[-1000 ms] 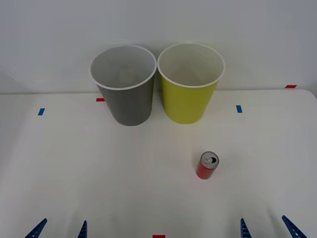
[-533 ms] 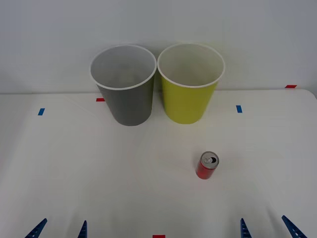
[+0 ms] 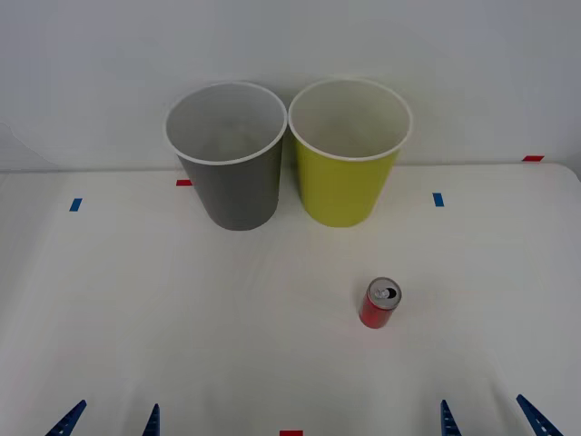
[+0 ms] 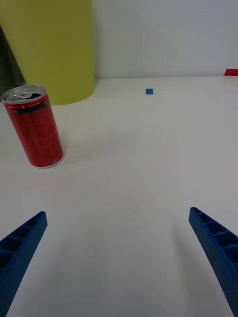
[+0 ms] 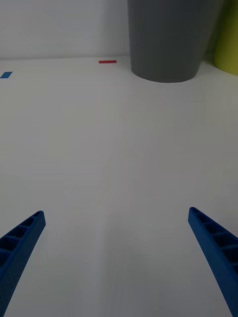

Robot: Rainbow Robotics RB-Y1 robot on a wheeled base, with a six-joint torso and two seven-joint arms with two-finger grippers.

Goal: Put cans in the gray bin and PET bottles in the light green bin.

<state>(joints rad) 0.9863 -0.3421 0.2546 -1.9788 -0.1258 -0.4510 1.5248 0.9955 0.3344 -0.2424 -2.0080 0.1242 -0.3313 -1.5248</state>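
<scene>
A small red can (image 3: 379, 303) with a silver top stands upright on the white table, right of centre; in the right wrist view the can (image 4: 33, 128) is ahead and to one side of the fingers. The gray bin (image 3: 227, 154) and the light green bin (image 3: 349, 150) stand side by side at the back, both with white insides. My right gripper (image 3: 488, 420) is open at the table's near edge, well short of the can, with nothing between its fingers. My left gripper (image 3: 109, 421) is open at the near left. No PET bottle is in view.
Small blue tape marks (image 3: 438, 199) and red tape marks (image 3: 533, 158) dot the white table (image 3: 182, 309). A white wall rises behind the bins. The table's right edge curves near the back right.
</scene>
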